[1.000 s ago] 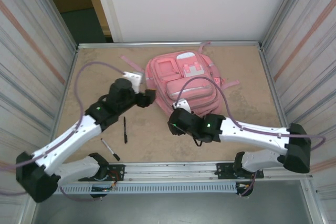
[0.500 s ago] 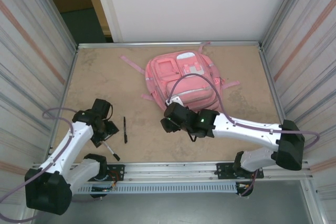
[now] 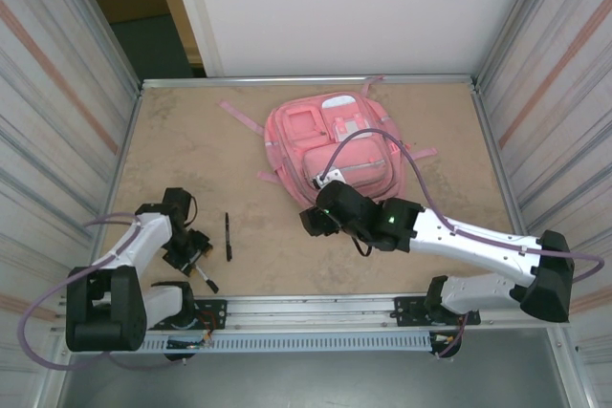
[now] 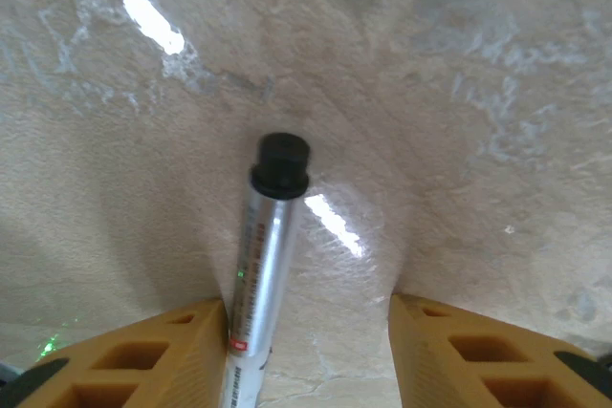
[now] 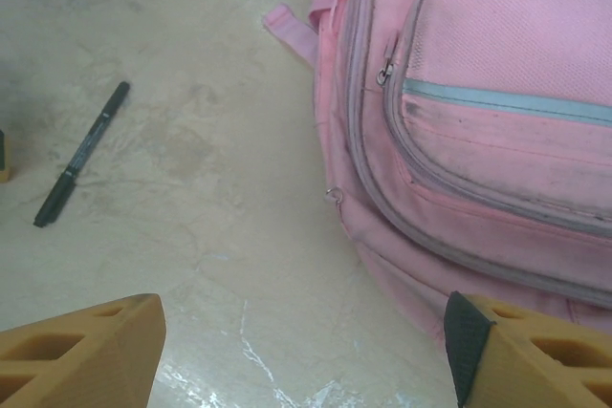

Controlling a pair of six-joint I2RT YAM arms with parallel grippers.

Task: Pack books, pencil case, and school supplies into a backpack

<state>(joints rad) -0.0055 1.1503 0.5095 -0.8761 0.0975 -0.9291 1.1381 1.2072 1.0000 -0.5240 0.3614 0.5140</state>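
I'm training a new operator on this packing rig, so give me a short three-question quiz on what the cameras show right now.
1. True or false: the silver-barrelled pen lies on the table between the open fingers of the left tool.
2. The right tool is: A) open and empty beside the backpack; B) shut on a strap; C) shut on a book.
3. How many pens lie on the table?

Key: 1 true. 2 A. 3 two: the silver-barrelled pen and a black pen nearer the backpack.
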